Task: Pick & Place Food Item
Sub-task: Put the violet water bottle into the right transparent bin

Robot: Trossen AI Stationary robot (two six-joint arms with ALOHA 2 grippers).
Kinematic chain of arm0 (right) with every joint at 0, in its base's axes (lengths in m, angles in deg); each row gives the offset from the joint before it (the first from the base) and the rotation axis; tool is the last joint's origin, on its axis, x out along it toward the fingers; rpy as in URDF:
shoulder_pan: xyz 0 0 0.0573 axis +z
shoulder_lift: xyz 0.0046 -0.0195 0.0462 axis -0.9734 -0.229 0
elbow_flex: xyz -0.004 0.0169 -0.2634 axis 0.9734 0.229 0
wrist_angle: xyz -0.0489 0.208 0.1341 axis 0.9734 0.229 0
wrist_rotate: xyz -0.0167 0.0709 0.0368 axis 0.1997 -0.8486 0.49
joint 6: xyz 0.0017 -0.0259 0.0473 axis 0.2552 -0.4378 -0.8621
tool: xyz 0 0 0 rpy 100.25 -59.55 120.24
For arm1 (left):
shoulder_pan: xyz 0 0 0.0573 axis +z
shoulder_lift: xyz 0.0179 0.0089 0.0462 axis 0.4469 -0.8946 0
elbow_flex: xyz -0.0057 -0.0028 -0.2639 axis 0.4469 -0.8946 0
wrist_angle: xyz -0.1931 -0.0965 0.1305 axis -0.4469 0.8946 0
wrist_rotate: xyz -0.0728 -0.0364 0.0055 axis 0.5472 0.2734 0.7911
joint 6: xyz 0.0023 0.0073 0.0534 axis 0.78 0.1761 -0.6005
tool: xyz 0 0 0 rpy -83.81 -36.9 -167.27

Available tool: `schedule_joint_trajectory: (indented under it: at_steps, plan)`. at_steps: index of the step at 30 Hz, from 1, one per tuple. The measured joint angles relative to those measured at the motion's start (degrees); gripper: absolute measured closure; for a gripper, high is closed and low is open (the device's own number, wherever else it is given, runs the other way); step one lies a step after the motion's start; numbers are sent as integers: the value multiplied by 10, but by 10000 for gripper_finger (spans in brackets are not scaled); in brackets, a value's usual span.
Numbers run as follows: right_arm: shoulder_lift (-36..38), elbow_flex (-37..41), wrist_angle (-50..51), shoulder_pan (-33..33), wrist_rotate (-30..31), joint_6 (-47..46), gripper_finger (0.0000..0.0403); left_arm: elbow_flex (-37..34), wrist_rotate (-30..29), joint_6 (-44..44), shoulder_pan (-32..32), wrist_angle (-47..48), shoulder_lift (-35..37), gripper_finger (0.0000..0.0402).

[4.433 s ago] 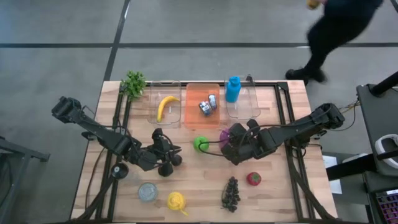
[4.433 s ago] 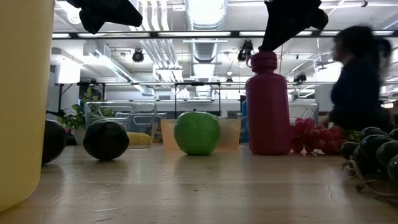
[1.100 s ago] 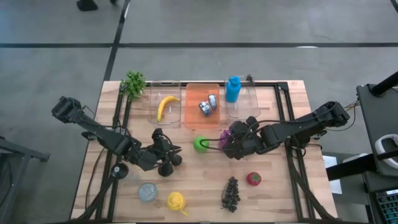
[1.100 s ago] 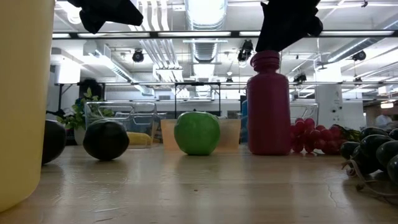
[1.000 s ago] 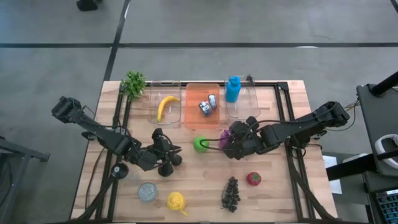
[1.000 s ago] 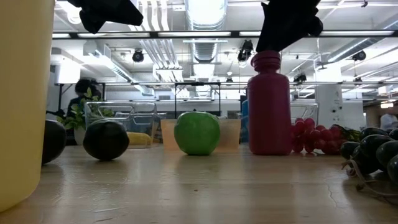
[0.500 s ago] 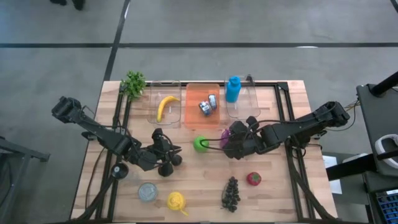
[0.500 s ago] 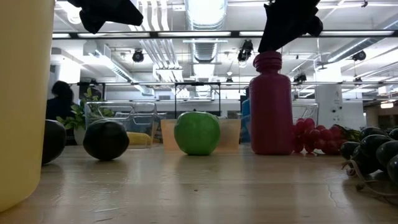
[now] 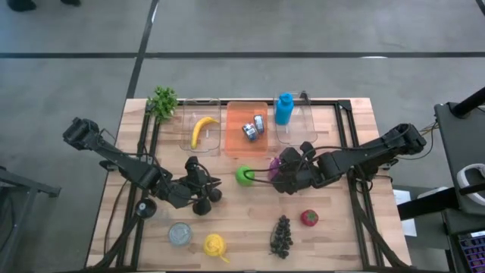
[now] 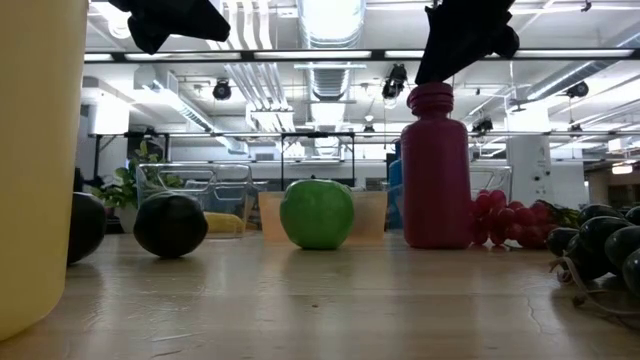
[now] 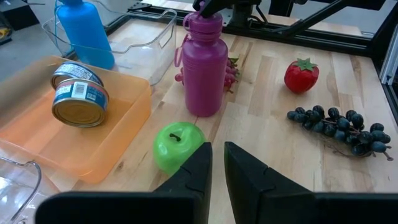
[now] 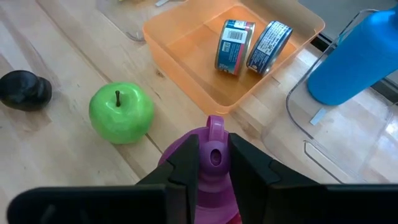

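Note:
A magenta bottle (image 10: 435,170) stands upright on the table's middle, right of a green apple (image 9: 244,175) that rests on the wood. My right gripper (image 12: 214,155) is above the bottle and shut on its top; in the low view it (image 10: 460,35) shows as a dark shape over the cap. My left gripper (image 11: 217,168) hangs shut above the table, left of the apple (image 11: 177,144), with nothing between its fingers. A banana (image 9: 201,130) lies in a clear bin at the far left. My right gripper pinches the magenta bottle's cap (image 12: 215,132) between its two fingers, one on either side. The fingers come slanting down from above and from the table's right. The bottle stands upright with its base on the table (image 10: 435,243).
At the far edge stand an orange bin (image 9: 236,140) with two cans, a clear bin (image 9: 303,133) with a blue bottle and a small plant (image 9: 163,101). Red grapes (image 10: 510,220), dark grapes (image 9: 282,235), a strawberry (image 9: 309,218), a yellow bottle and dark round fruits (image 10: 170,225) lie around.
The magenta bottle has shifted a little toward the table's right edge under my right gripper and still stands upright. My left gripper has kept still.

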Motion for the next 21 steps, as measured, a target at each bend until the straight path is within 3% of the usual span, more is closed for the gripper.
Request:
schedule_joint_trajectory:
  at_steps: [10,21]
  plan:
    - [2,-4,4,0,-4,5,336,0,0,0,0,0,0,355]
    - [2,-67,12,0,-4,43,337,0,0,0,0,0,0,355]
